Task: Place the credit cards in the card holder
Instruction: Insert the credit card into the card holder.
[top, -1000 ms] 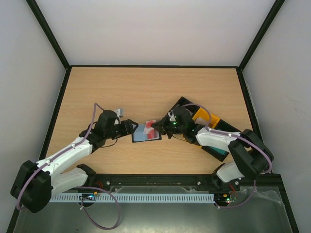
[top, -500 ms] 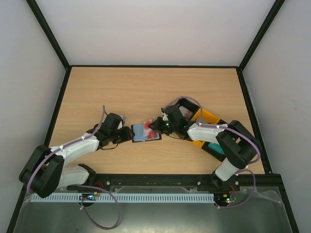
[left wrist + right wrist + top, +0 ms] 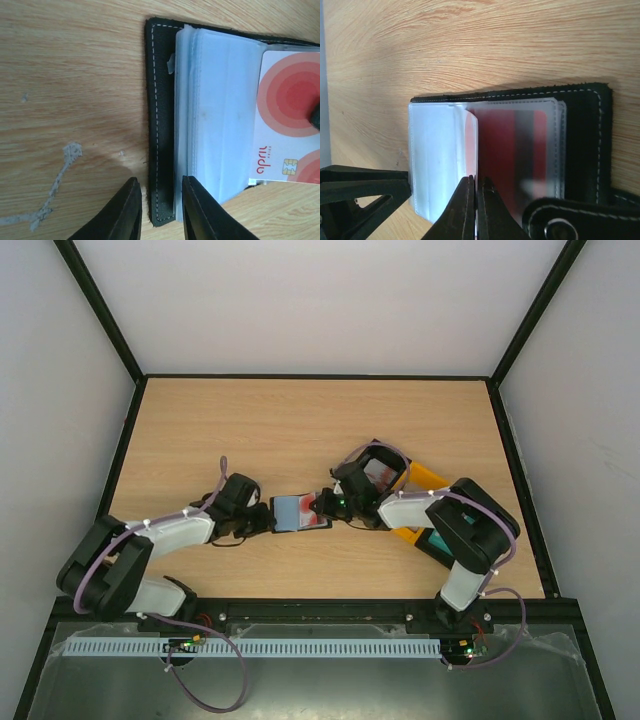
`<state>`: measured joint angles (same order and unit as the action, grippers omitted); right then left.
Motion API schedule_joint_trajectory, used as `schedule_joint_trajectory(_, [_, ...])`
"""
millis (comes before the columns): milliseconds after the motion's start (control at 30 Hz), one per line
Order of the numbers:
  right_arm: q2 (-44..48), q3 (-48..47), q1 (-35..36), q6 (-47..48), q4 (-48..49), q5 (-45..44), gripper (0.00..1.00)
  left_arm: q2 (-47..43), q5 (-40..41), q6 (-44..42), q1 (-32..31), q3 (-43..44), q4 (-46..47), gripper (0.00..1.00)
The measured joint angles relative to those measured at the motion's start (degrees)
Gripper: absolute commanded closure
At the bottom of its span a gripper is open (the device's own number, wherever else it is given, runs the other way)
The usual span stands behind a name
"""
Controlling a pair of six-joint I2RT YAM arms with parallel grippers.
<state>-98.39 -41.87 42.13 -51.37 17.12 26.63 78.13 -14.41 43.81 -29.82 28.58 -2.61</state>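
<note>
The black card holder [image 3: 298, 513] lies open on the table with its pale blue sleeves up. My left gripper [image 3: 268, 517] is at its left edge. In the left wrist view the jaws [image 3: 160, 182] have narrowed around the holder's stitched black cover edge [image 3: 160, 125]. My right gripper [image 3: 325, 505] is shut on a red-and-white credit card [image 3: 290, 115], which lies over the sleeves. The right wrist view shows its fingers [image 3: 476, 182] pinching that card edge-on between two sleeves. Another red card [image 3: 520, 150] sits inside a clear sleeve.
Joined black [image 3: 372, 452] and yellow [image 3: 425, 478] open bins stand to the right of the holder, under my right arm, with a card in the far black one. Something teal [image 3: 442, 545] lies in the near black one. Black frame rails border the table.
My left gripper has moved down to the holder's left edge, and its jaws have closed in around the cover. My right gripper has carried the card down onto the sleeves.
</note>
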Motion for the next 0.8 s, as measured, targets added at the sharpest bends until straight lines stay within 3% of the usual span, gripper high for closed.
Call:
schedule_joint_trajectory(367, [-1.9,-0.4,0.0,0.4,3.1,1.5,0.98,2.1,2.2,-1.2,0.0,1.3,-0.5,0.87])
schedule_joint_trajectory(800, [-5.5,0.4,0.0,-3.8,11.0,4.7,0.98,2.2,2.9,-2.3,0.0,1.4,-0.8,0.88])
